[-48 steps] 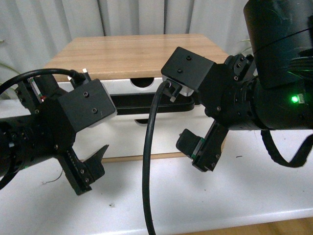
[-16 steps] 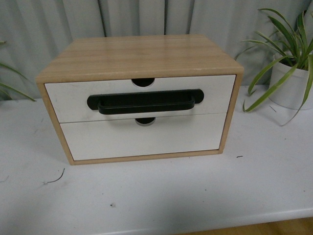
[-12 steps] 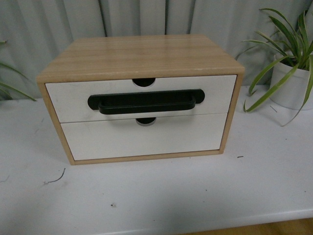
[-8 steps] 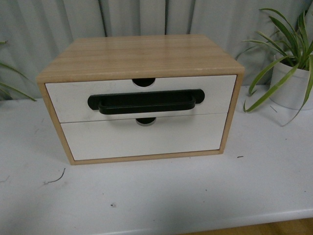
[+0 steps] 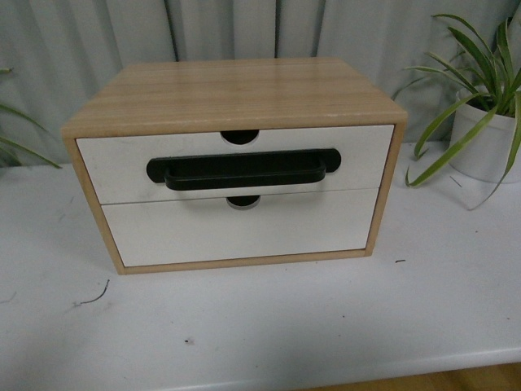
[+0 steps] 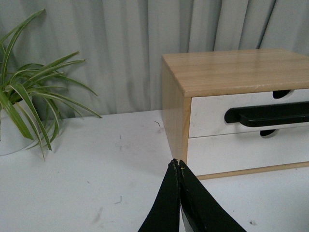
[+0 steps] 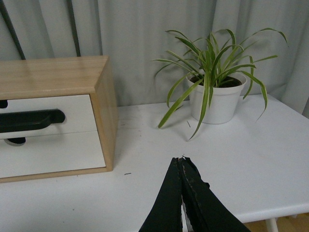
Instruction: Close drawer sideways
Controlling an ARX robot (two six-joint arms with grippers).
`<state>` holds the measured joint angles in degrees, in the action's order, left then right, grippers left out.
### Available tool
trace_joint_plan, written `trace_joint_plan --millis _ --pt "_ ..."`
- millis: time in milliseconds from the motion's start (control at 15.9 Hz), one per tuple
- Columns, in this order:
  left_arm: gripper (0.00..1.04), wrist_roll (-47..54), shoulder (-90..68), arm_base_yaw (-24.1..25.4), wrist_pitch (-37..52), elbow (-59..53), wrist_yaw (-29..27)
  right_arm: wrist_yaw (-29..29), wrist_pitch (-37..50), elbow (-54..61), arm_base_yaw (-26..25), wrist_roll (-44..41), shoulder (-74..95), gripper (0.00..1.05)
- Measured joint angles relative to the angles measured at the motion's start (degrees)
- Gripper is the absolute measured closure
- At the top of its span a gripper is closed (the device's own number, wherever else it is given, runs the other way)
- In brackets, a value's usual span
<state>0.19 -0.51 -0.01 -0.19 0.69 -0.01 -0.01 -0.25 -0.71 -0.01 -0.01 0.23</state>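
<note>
The drawer [image 5: 236, 163], smooth white front with a long black bar handle [image 5: 242, 172], sits flush in the light-wood cabinet [image 5: 236, 90]. Left gripper [image 6: 176, 165] and right gripper [image 7: 179, 160] jaws pressed together, holding nothing.

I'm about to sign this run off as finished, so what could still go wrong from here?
The drawer looks flush with the cabinet, but a slight gap could go unseen from these angles. Both hands, left hand and right hand, are shut and clear of it, so little else threatens, unless a later arm move brushes the potted plant.
</note>
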Motion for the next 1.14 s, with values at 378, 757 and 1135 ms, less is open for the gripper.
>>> trace_joint_plan --millis 378,757,1135 --pt "0.62 -0.11 0.0 0.0 0.0 0.0 0.0 0.0 0.02 0.0 0.0 -0.02 0.0 0.62" --pt "0.08 -0.11 0.0 0.0 0.0 0.0 0.0 0.0 0.02 0.0 0.0 -0.02 0.0 0.09" --pt "0.07 -0.11 0.0 0.0 0.0 0.0 0.0 0.0 0.02 0.0 0.0 -0.02 0.0 0.06"
